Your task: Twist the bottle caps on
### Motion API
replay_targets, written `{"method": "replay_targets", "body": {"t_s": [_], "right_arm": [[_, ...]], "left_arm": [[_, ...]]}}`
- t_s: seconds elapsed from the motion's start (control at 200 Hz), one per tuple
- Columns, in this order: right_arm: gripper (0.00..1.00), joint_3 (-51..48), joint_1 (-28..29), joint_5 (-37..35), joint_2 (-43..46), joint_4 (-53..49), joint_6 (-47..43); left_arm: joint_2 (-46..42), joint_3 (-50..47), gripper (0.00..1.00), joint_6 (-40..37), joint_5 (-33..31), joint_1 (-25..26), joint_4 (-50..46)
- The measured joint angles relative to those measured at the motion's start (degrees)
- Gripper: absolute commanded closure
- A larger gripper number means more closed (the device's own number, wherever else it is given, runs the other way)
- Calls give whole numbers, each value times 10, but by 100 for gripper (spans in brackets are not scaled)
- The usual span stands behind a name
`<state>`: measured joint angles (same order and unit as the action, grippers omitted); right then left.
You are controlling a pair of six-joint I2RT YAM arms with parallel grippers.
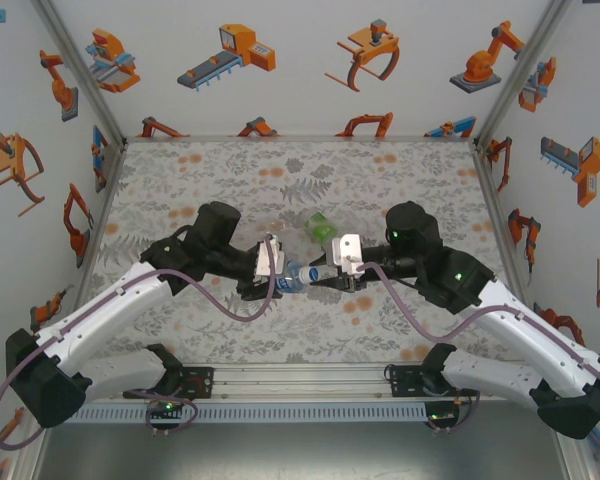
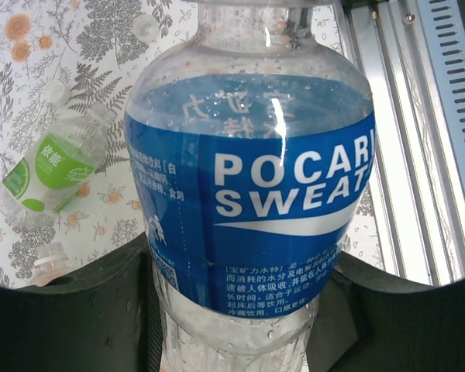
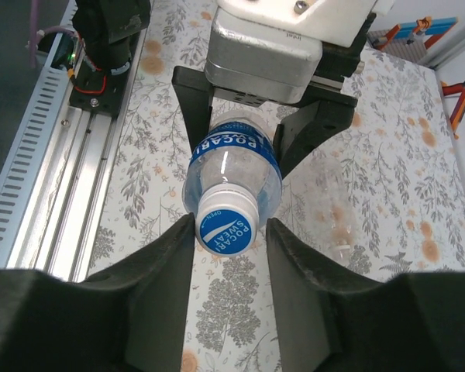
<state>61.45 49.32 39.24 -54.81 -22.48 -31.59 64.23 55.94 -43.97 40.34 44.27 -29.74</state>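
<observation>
Well, the left gripper (image 3: 240,136) clamps the bottle (image 3: 232,167) around its label. The cap (image 3: 227,225) sits between the right gripper's (image 3: 229,242) jaws; whether they pinch it, I cannot tell. The thin, light plastic probably dents, so hold the stiffer cap by its sides.

Blue-label bottle (image 2: 248,194) fills centre frame, droplets inside its clear wall. Left gripper (image 2: 240,318) is clamped on its lower body, with dark fingers (image 2: 70,325) on both sides. Green-label bottle (image 2: 50,167) lies on its side on the floral cloth (image 2: 15,70), left. One white cap (image 2: 56,93) sits just above it, a second cap (image 2: 146,27) farther up. Part of a clear bottle (image 2: 50,262) shows lower left. Metal rail (image 2: 418,139) runs along the right.
</observation>
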Motion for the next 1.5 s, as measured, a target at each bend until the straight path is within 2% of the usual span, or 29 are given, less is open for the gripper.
{"method": "replay_targets", "body": {"t_s": [0.17,0.26,0.426,0.466,0.631,0.816,0.896,0.986,1.011,1.071,1.202,1.337,1.502], "right_arm": [[64,0,0,2,0,0,1],[68,-4,0,4,0,5,8],[95,-26,0,-18,5,47,94],[100,-32,0,-36,5,64,139],[100,-43,-1,-169,-6,111,420],[100,-28,-3,-315,-38,77,771],[100,-14,-3,-346,-56,59,863],[100,-3,-4,-364,-68,48,914],[99,-1,-4,-367,-69,47,918],[81,2,-4,-372,-70,45,916],[59,12,-4,-364,-65,44,842],[52,28,-4,-322,-46,49,677],[47,49,-4,-224,-13,46,429]], "left_arm": [[1,2,100,1,2,0,-6],[2,3,100,1,2,0,-10],[4,3,100,10,-4,-1,-14],[4,3,100,16,-13,-1,-11],[4,-1,100,47,-84,-1,31],[3,-21,100,69,-154,-1,86],[4,-21,100,75,-174,-2,92],[5,-21,100,78,-188,-2,96],[5,-21,100,80,-190,-2,97],[5,-21,100,81,-192,-2,100],[5,-20,100,80,-184,-2,110],[5,-13,100,74,-153,3,105],[5,0,100,66,-107,7,77]]}}
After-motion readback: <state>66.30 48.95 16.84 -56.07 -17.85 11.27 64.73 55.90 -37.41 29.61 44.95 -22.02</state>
